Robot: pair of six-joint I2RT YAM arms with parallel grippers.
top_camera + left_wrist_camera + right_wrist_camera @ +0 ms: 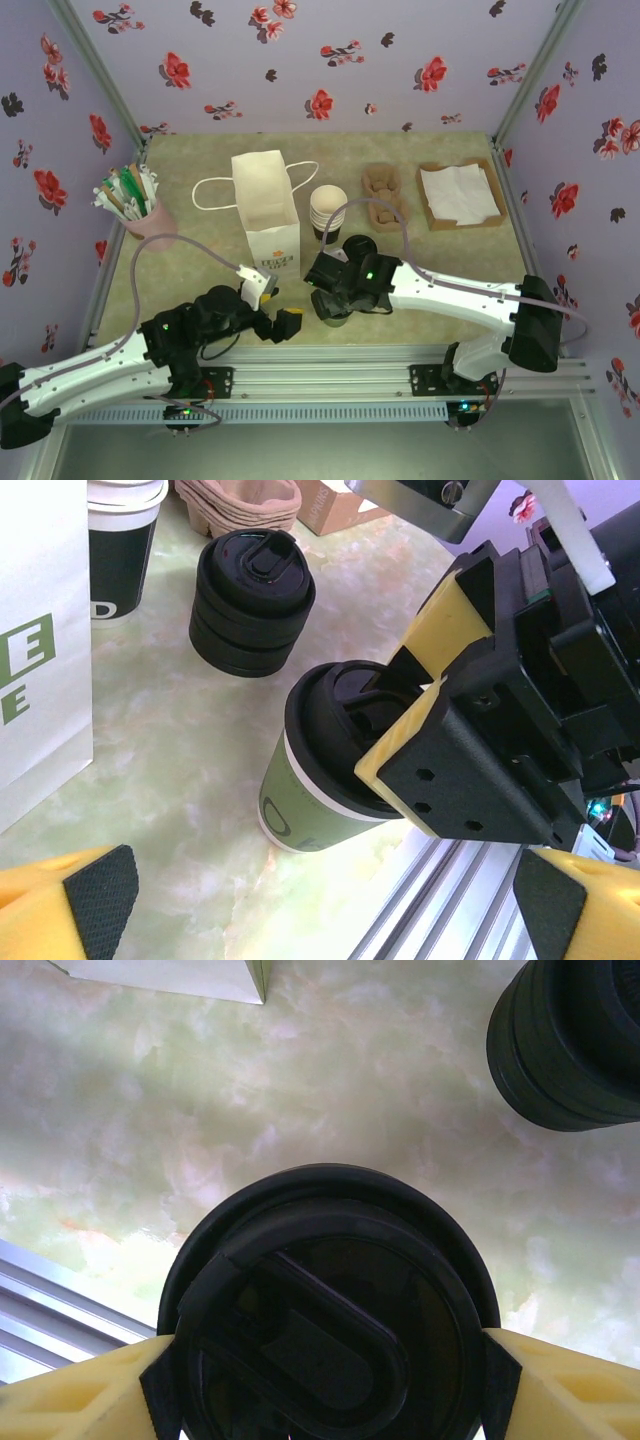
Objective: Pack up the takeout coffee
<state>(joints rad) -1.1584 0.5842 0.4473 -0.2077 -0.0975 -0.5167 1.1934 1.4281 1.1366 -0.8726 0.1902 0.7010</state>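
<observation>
The takeout coffee (300, 815), a small green-walled paper cup with a black lid (330, 1320), stands on the table close to the front rail. My right gripper (338, 292) comes down on it from above. Its yellow fingers with black pads (500, 1385) press on both sides of the lid, so it is shut on the coffee. My left gripper (280, 303) hovers just left of the cup, jaws wide open with nothing between them. The white paper bag (268, 215) stands upright behind, its mouth open.
A stack of black lids (358, 247) sits just behind the coffee, and nested cups (327, 210) stand beside the bag. Cardboard cup carriers (383, 195) and a napkin tray (460, 195) are at the back right. A pink cup of stirrers (140, 205) stands far left.
</observation>
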